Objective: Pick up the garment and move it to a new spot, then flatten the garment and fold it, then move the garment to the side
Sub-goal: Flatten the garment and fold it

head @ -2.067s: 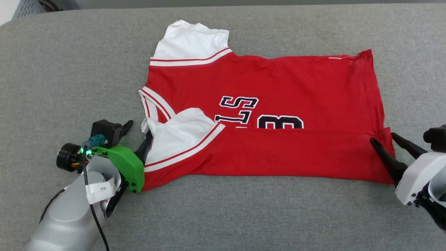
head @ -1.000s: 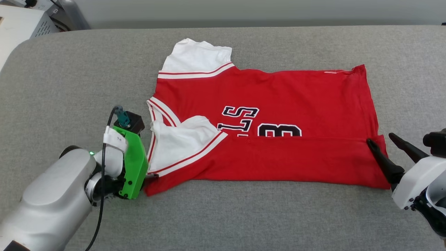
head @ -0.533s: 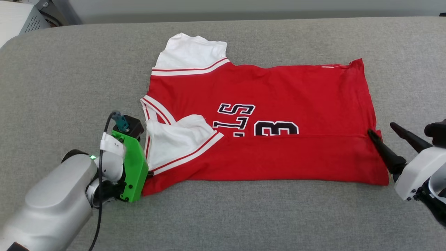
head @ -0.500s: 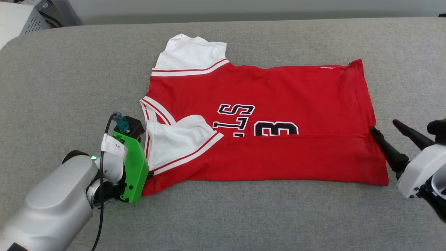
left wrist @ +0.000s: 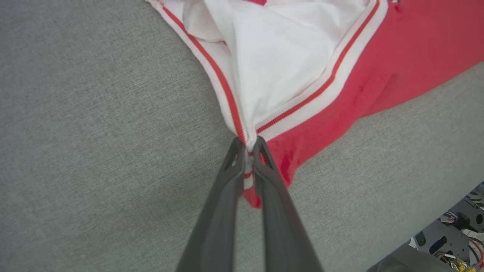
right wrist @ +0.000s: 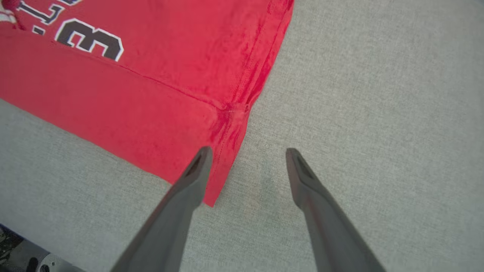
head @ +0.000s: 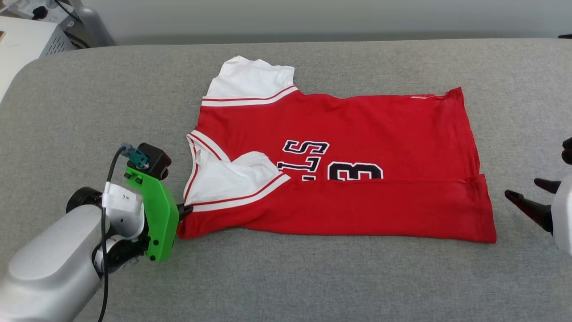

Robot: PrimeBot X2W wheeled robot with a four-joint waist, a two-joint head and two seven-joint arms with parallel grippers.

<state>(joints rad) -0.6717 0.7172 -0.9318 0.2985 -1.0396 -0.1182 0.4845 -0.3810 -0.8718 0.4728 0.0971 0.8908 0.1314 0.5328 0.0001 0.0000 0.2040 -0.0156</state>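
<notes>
The garment [head: 348, 129], a red jersey with white sleeves, black letters and a 3, lies flat on the grey cushion with its near long edge folded over. My left gripper [left wrist: 247, 145] is shut on the garment [left wrist: 287, 68] at the striped trim of the folded-in sleeve, near the shoulder corner; in the head view this gripper [head: 183, 209] sits at the garment's near left corner behind its green mount. My right gripper [right wrist: 245, 153] stands open above the cushion beside the garment's [right wrist: 151, 75] hem corner, touching nothing. In the head view the right gripper [head: 529, 194] is off the hem's right edge.
The grey cushion [head: 313, 277] spreads wide on all sides of the garment. A white perforated box [head: 27, 40] and cables stand beyond its far left corner. A pale wall runs behind the far edge.
My left gripper has closed on the sleeve trim at the near left corner. My right gripper has drawn back to the right, off the hem. The head camera has shifted slightly.
</notes>
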